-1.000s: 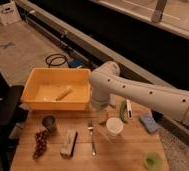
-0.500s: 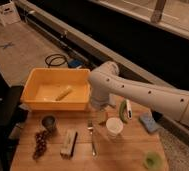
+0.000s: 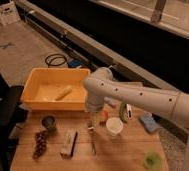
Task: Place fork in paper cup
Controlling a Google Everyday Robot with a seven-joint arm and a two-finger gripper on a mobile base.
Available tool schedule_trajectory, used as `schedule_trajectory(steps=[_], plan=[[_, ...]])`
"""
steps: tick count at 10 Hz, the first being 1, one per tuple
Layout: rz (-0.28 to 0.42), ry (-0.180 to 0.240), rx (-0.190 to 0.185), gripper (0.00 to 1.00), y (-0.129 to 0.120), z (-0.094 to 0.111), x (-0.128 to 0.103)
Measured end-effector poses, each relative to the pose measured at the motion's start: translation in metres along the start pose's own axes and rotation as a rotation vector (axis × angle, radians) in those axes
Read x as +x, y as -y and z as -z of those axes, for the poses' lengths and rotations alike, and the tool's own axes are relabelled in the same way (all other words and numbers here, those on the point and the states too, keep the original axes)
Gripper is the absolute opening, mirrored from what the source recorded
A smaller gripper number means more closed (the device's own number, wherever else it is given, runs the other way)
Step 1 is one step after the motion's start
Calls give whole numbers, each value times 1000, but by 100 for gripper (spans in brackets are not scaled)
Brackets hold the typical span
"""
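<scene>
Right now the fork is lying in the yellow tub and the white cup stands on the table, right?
No. The camera view shows the fork lying on the table, beside the white cup, with the pincer just above it. The cup part is right.

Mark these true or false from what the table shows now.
1. The fork lies on the table, outside the paper cup. True.
2. The gripper holds the fork. False: it hangs open near the fork's far end, holding nothing.
3. The dark grey cup stands inside the yellow bin. False: it stands on the table before the bin.
4. The green cup stands at the table's corner, lower right in view. True.
</scene>
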Motion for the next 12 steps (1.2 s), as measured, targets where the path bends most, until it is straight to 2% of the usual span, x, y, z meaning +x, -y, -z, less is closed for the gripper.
schedule_trajectory(steps=[5,9,12], plan=[[-5,12,-37,65,16,-35,8],[-64,68,-68,65,18,-58,24],[-89,122,-79,65,16,-70,27]])
